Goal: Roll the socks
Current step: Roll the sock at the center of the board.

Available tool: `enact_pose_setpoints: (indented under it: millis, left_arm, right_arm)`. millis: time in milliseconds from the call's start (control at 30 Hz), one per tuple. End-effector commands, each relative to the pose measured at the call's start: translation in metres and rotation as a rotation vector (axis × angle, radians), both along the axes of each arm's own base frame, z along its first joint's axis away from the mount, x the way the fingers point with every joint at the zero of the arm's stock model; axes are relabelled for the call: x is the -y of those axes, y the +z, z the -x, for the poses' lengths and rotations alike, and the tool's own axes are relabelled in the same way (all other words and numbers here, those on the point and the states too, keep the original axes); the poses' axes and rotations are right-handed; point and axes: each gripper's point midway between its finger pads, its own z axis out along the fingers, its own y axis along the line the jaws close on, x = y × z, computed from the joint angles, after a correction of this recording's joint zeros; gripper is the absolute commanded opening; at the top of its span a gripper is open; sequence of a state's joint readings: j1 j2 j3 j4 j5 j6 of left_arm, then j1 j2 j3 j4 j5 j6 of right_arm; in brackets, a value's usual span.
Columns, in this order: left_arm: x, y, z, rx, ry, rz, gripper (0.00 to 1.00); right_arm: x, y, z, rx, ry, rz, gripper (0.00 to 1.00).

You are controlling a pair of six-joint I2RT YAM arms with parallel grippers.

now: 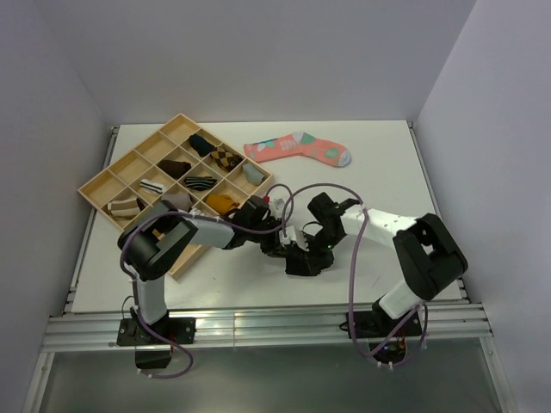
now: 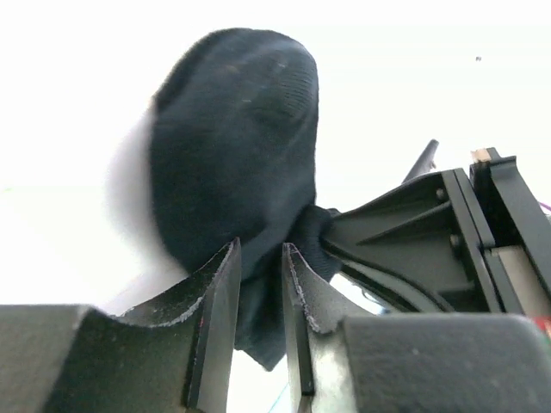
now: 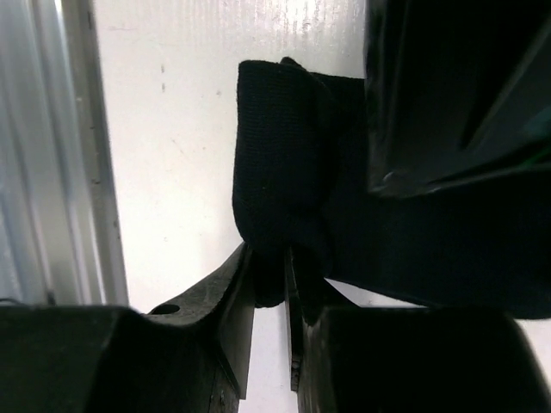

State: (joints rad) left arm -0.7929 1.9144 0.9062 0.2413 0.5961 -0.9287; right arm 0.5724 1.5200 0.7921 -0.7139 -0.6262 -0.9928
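One black sock (image 2: 232, 146) is bunched at the front middle of the white table (image 1: 387, 189), between the two arms. The left gripper (image 2: 260, 249) is opening at its fabric. The right gripper (image 3: 269, 254) pinches a fold of it. A wooden tray (image 1: 129, 155) of sock bundles sits rear-left, and a coral sock (image 1: 297, 148) lies behind.

left arm (image 1: 207, 229) white links, black joints | right arm (image 1: 387, 222) same | cables (image 1: 350, 275) purple | left claw (image 2: 261, 246) black
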Motion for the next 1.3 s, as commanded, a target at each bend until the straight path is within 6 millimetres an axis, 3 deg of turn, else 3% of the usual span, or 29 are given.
enact_pose_setpoints:
  millis: [0, 67, 100, 167, 433, 500, 600, 767, 1100, 1267]
  left_arm:
    - [-0.007, 0.018, -0.032, 0.201, 0.128, 0.014, 0.31]
    - [-0.017, 0.015, -0.032, 0.215, 0.183, 0.014, 0.34]
    - [-0.013, 0.029, -0.035, 0.261, 0.189, 0.073, 0.34]
    - [-0.020, 0.023, -0.031, 0.277, 0.203, 0.075, 0.34]
    - [-0.031, 0.040, -0.013, 0.504, 0.189, 0.158, 0.38]
    - [-0.024, 0.052, -0.006, 0.562, 0.168, 0.206, 0.40]
    - [-0.014, 0.055, 0.006, 0.609, 0.135, 0.209, 0.42]
    - [0.004, 0.063, 0.009, 0.706, 0.079, 0.198, 0.44]
    - [0.027, 0.041, 0.023, 0.716, -0.040, 0.162, 0.44]
    - [0.021, 0.026, 0.023, 0.712, -0.032, 0.107, 0.44]
  right_arm:
    - [0.017, 0.002, 0.032, -0.202, 0.042, 0.047, 0.20]
    - [0.019, 0.007, 0.035, -0.284, 0.046, 0.053, 0.20]
    - [0.019, 0.013, 0.032, -0.313, 0.042, 0.057, 0.19]
    - [0.021, 0.010, 0.030, -0.373, 0.038, 0.081, 0.19]
    - [0.017, 0.005, 0.002, -0.518, -0.052, 0.176, 0.18]
    - [0.015, 0.005, -0.001, -0.539, -0.066, 0.185, 0.18]
    - [0.015, -0.002, -0.005, -0.550, -0.082, 0.209, 0.18]
    - [0.016, -0.014, -0.009, -0.558, -0.111, 0.244, 0.18]
    - [0.016, -0.019, -0.012, -0.556, -0.133, 0.262, 0.18]
    - [0.016, -0.019, -0.011, -0.562, -0.142, 0.266, 0.18]
